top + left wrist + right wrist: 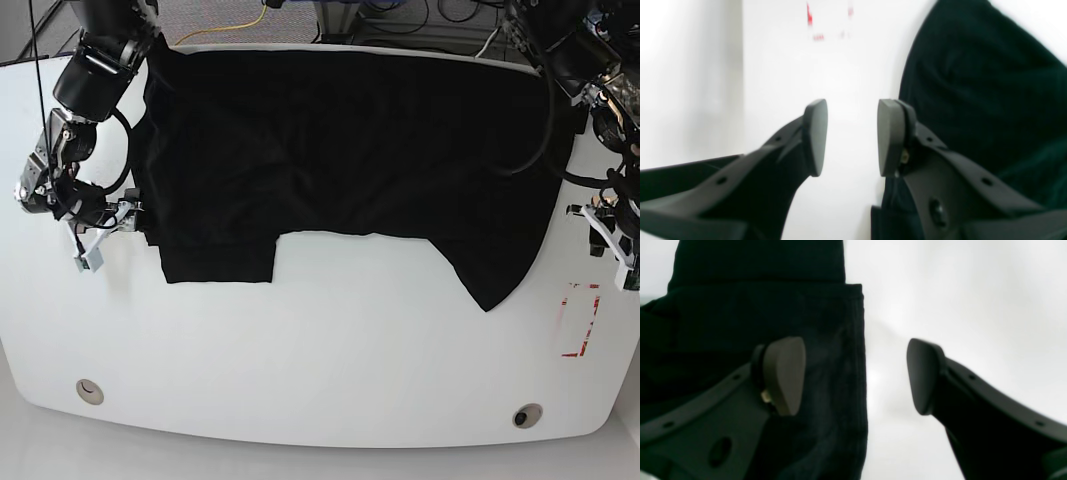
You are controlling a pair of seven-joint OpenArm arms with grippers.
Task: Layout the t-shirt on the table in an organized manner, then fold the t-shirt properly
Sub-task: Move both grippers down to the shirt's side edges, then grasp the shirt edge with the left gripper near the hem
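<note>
The black t-shirt (340, 150) lies spread over the far half of the white table (320, 360), one sleeve (220, 255) squared at the lower left and another (490, 285) pointing toward the front right. My right gripper (856, 376) is open at the shirt's left edge, with one finger (783, 373) over the cloth (740, 306) and the other over bare table. My left gripper (852, 136) is open beside the shirt's right edge (973, 83), and nothing sits between its pads. In the base view the right gripper (108, 232) is at the left and the left gripper (612, 245) is at the right.
A red tape outline (580, 320) marks the table near the right edge, also visible ahead of the left gripper as red tape (810, 16). Two round grommet holes (89, 390) (527, 415) sit near the front edge. Cables hang behind the table's far edge.
</note>
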